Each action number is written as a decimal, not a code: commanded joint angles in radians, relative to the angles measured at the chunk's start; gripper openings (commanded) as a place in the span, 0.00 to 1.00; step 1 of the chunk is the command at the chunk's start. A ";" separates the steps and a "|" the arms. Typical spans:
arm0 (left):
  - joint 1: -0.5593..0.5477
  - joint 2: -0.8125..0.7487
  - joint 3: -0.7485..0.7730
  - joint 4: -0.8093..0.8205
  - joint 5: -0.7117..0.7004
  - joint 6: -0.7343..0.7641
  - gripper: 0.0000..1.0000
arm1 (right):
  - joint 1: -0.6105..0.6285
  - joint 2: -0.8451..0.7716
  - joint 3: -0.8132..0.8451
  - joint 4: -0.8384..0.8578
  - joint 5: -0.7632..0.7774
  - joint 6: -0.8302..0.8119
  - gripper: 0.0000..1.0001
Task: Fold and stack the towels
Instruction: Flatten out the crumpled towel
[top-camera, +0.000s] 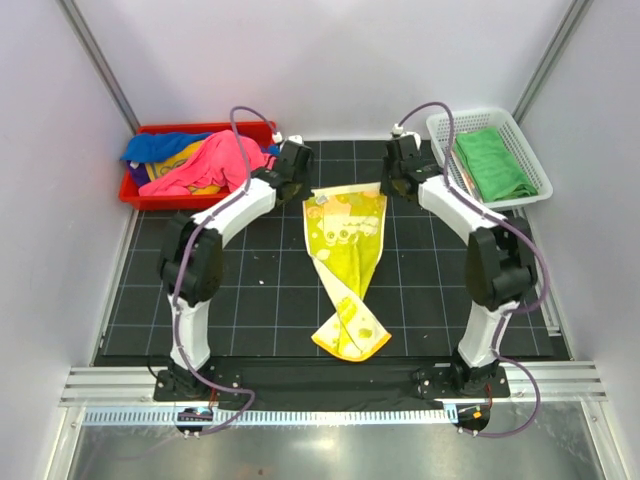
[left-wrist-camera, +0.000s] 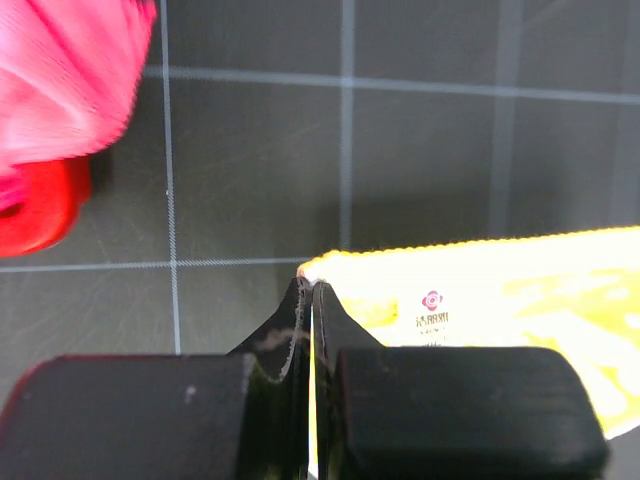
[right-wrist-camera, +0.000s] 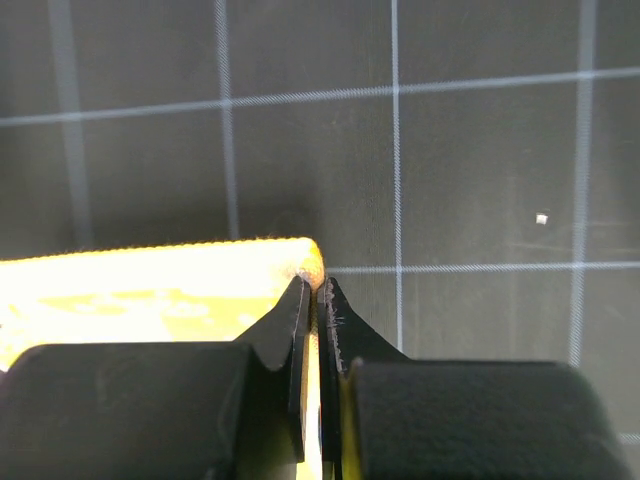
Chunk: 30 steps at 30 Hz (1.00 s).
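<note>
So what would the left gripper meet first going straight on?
Probably the black mat just past the yellow towel corner the left gripper pinches, though depth is unclear; the red tray lies off left.

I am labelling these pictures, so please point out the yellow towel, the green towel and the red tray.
yellow towel (top-camera: 345, 235): top view, middle of its spread upper part.
green towel (top-camera: 493, 162): top view, middle of the folded cloth.
red tray (top-camera: 140, 200): top view, its front wall.

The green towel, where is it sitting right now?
In the top view, the green towel lies inside the white mesh basket at the far right of the table, to the right of the yellow towel lying in the middle.
</note>
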<state>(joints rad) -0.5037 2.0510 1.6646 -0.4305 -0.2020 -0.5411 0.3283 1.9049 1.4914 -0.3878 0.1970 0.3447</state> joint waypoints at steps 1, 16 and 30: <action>-0.013 -0.136 -0.035 0.047 -0.022 0.015 0.00 | 0.002 -0.144 -0.036 0.035 0.019 0.007 0.01; -0.131 -0.662 -0.140 -0.014 -0.010 0.056 0.00 | 0.071 -0.683 -0.079 -0.068 -0.059 -0.030 0.02; -0.164 -0.947 -0.122 -0.007 0.144 0.046 0.00 | 0.069 -0.911 0.042 -0.151 -0.217 -0.032 0.02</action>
<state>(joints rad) -0.6743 1.1320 1.5139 -0.4381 -0.0776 -0.5125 0.4042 0.9989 1.4708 -0.5102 0.0029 0.3279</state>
